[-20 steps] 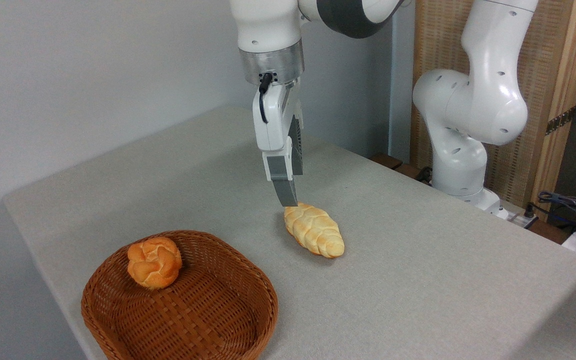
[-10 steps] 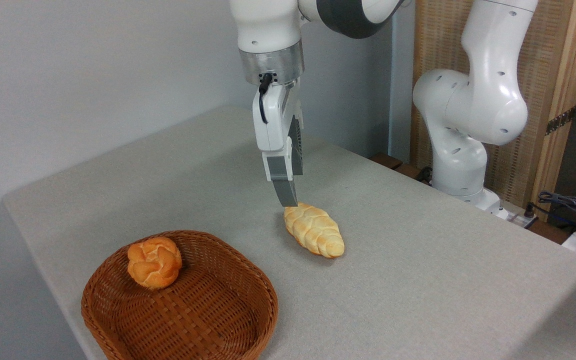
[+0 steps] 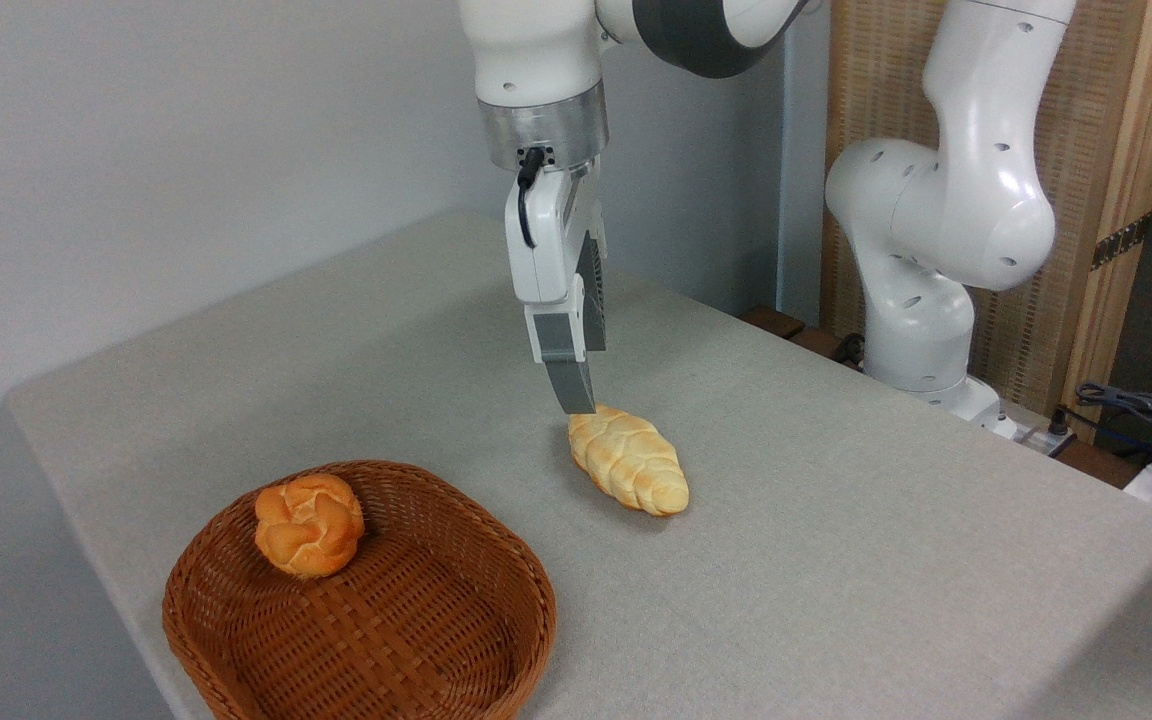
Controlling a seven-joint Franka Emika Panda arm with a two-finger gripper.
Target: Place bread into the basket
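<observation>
- The end effector (image 3: 574, 400) hangs fingers-down high above the table near the bread (image 3: 628, 460). It is seen edge-on, with one finger hiding the other, so you cannot tell how far apart the fingers stand. Nothing is held.
- The bread lies flat on the surface (image 3: 836, 560), its long axis running from the far left toward the near right. It is outside the basket (image 3: 496, 560) and well apart from it.
- The end effector is high up and only lines up with the far end in this view. Judged from this, you should bring it over the thickest part of the loaf before descending.
- Set the fingers across the short width of the loaf, not along its length.
- Close gently: the braided crust looks likely to slip or dent under a hard pinch.
- A round orange roll (image 3: 309, 525) already occupies the far left part of the basket. Plan the release over the bare weave at the near right.
</observation>
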